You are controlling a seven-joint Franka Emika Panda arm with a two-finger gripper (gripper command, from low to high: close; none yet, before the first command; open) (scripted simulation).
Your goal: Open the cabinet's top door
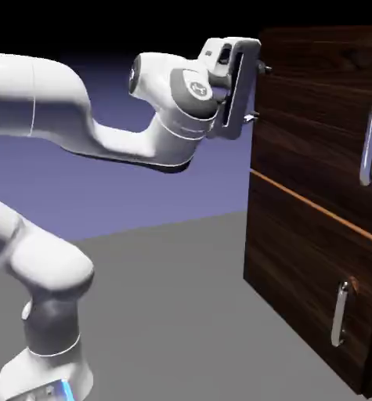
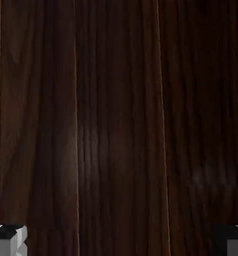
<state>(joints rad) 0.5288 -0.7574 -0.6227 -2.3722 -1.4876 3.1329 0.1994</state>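
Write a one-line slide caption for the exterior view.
Arm holds its open tool at the cabinet's upper left edge, short of the top door's handle.

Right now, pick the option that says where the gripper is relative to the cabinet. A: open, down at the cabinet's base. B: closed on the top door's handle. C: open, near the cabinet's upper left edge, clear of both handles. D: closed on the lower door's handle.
C: the gripper stands open by the upper left edge of the cabinet, well away from the top door's handle and the lower handle; the hand view shows only dark wood.
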